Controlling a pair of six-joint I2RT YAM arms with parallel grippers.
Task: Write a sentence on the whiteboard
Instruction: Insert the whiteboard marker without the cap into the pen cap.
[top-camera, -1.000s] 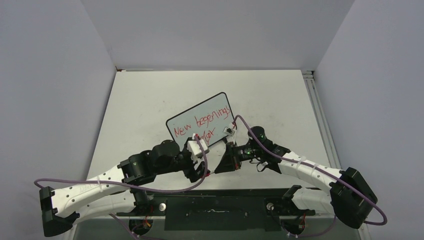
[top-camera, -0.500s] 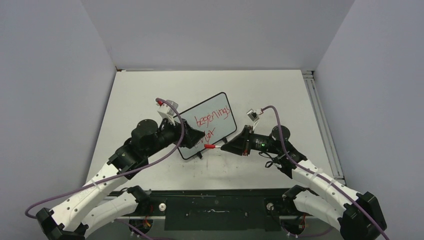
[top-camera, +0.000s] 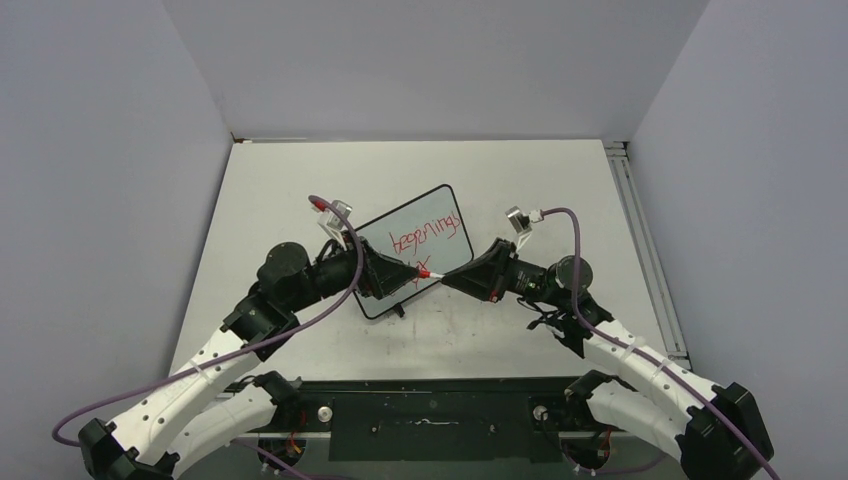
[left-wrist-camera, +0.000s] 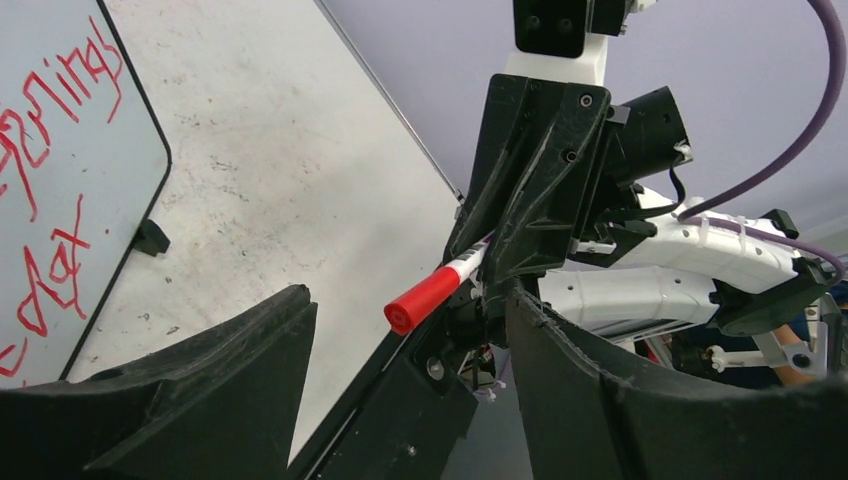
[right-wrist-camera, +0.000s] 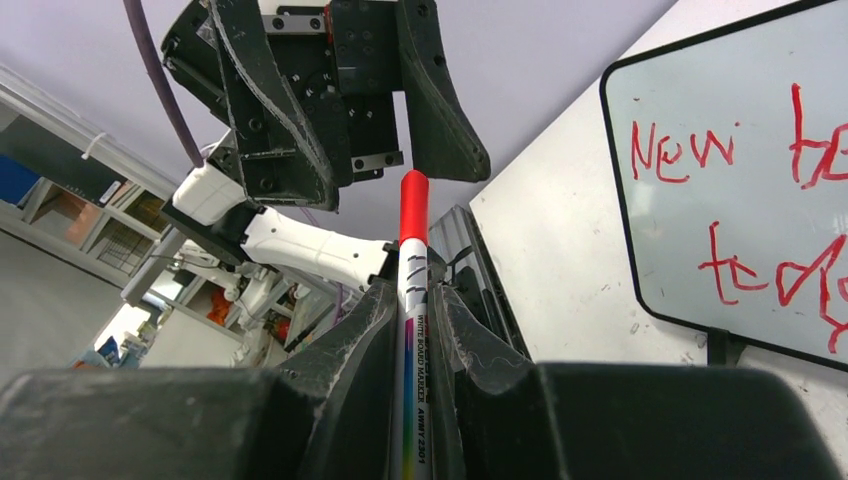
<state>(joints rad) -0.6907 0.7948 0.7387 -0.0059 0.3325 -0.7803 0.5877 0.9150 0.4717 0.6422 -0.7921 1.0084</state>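
Note:
The whiteboard (top-camera: 430, 222) stands tilted mid-table on black feet. The sentence (top-camera: 426, 236) is red lettering in two lines, partly hidden by my left arm. "New" and the second line show in the right wrist view (right-wrist-camera: 686, 150). My right gripper (top-camera: 457, 277) is shut on a white marker (right-wrist-camera: 412, 300) with a red cap (right-wrist-camera: 414, 206). My left gripper (top-camera: 398, 272) is open and faces it. The cap (left-wrist-camera: 428, 298) points into the gap between the left fingers (left-wrist-camera: 230, 380), untouched. In the right wrist view the left gripper (right-wrist-camera: 400, 175) stands open just past the cap.
The grippers meet just in front of the whiteboard's near edge (left-wrist-camera: 120, 230). A metal rail (top-camera: 632, 220) runs along the table's right side. Grey walls close in the table on three sides.
Both arms swung up from the near edge to the board's front. In the last half second the right gripper lifted the marker's cap toward the open left gripper, which closed the distance.

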